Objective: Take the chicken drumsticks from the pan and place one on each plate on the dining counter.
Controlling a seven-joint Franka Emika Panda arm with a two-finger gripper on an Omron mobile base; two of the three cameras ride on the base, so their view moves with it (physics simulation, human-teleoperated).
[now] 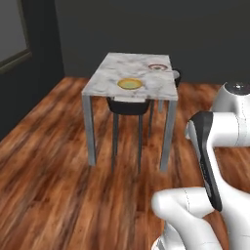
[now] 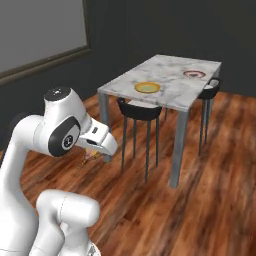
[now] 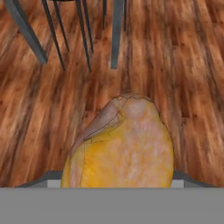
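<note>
The pincer point(image 3: 117, 186) holds a drumstick point(image 3: 122, 144) (carry step, I judge), with the plates point(image 1: 130, 84) well ahead on the counter point(image 1: 105, 78); next calls for reaching over one.

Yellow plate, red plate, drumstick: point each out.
Yellow plate point(image 1: 130, 84), left base view, its greenish centre.
Red plate point(image 2: 194, 74), right base view, its centre.
Drumstick point(image 3: 124, 144), hand view, middle of the meat.
</note>
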